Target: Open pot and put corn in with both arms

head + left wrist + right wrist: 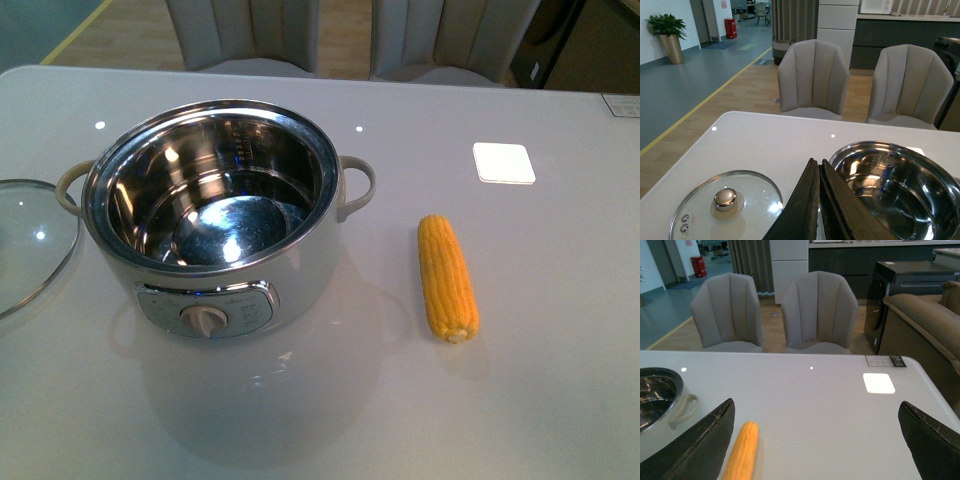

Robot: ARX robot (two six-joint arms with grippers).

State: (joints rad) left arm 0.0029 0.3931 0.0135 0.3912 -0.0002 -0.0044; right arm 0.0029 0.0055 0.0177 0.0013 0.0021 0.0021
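Observation:
The white pot (215,215) stands uncovered on the table, its shiny steel inside bare, its dial facing me. Its glass lid (30,240) lies flat on the table to its left. The yellow corn (447,277) lies on the table to the pot's right, apart from it. Neither arm shows in the front view. In the left wrist view my left gripper (819,162) is shut on nothing, held between the lid (726,205) and the pot (900,185). My right gripper (816,412) is wide open above the table, with the corn (742,451) just inside one finger (700,440).
A white square of reflected ceiling light shows on the table behind the corn. Two grey chairs (812,77) stand at the table's far edge. A brown sofa (925,320) is off to the right side.

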